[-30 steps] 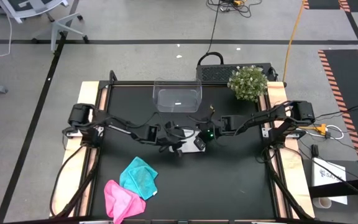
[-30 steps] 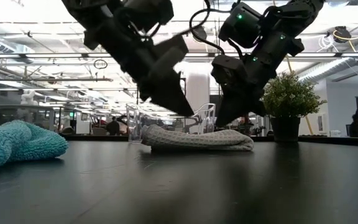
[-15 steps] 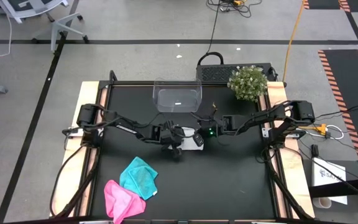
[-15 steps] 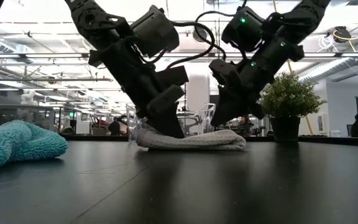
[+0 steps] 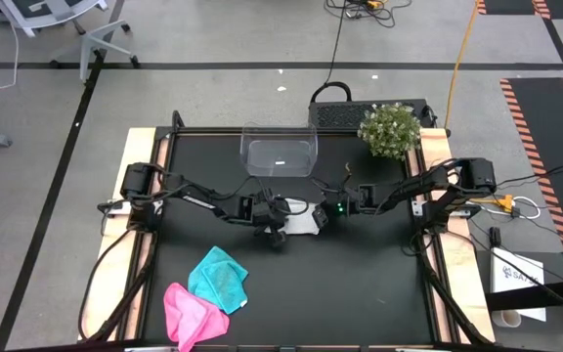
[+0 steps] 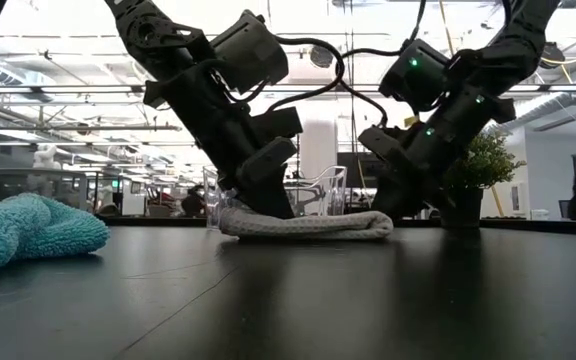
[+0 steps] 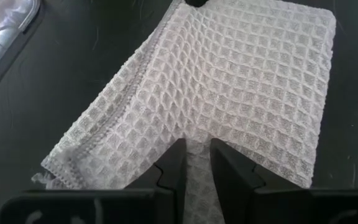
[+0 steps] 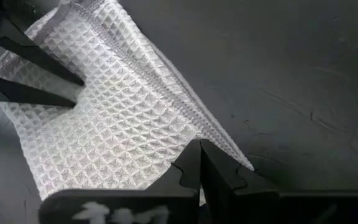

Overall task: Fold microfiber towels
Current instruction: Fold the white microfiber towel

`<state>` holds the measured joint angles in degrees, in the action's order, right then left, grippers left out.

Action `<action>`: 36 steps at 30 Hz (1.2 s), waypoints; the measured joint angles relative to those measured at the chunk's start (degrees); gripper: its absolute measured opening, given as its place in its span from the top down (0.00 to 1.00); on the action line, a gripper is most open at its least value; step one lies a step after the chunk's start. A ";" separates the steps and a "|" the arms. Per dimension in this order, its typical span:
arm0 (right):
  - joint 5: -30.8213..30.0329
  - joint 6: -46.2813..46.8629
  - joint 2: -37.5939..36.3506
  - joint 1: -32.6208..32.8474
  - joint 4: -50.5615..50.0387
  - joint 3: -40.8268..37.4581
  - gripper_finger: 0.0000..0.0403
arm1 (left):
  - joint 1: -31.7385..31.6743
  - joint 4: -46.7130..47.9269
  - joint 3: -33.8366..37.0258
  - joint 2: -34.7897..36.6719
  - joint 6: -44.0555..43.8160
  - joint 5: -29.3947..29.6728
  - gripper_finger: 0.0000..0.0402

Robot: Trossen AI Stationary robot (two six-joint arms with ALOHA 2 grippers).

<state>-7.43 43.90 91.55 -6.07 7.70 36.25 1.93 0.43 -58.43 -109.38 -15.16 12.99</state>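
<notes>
A pale grey-white waffle towel [image 5: 306,219] lies folded and flat at the table's middle. My left gripper [image 7: 197,155] stands on its left part, fingers nearly shut with cloth between them. My right gripper [image 8: 201,155] is shut, its tips at the towel's right edge [image 6: 383,222]. A teal towel [image 5: 219,279] and a pink towel [image 5: 192,315] lie crumpled near the front left, touched by no gripper; the teal one overlaps the pink one. My left gripper slants down from the table's left onto the towel's top layer [image 7: 197,134]. A narrow ridge of cloth stands between its two fingertips, and the towel stays flat on the table. My right gripper slants down from the table's right. Its shut fingertips [image 8: 191,163] sit at the towel's hemmed edge [image 8: 219,140], and I cannot tell whether any cloth is between them.
A clear plastic tub [image 5: 280,152] stands behind the towel at the far middle. A small potted plant [image 5: 391,129] sits at the far right corner. Bare black tabletop lies in front of the towel and to the right.
My left gripper has come down onto the towel's left part and then kept still. My right gripper has sunk and gone toward the table's right edge, from above the towel's middle to its right end. The towel's right end has drawn in slightly and lies flatter.
</notes>
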 joint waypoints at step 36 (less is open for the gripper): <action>13.03 5.62 1.50 9.64 5.52 -0.02 1.00 | 0.07 0.61 -0.02 0.04 -3.85 -0.46 0.81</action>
<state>5.59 49.53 93.05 3.57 13.22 36.23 2.00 1.04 -58.46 -109.34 -19.00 12.53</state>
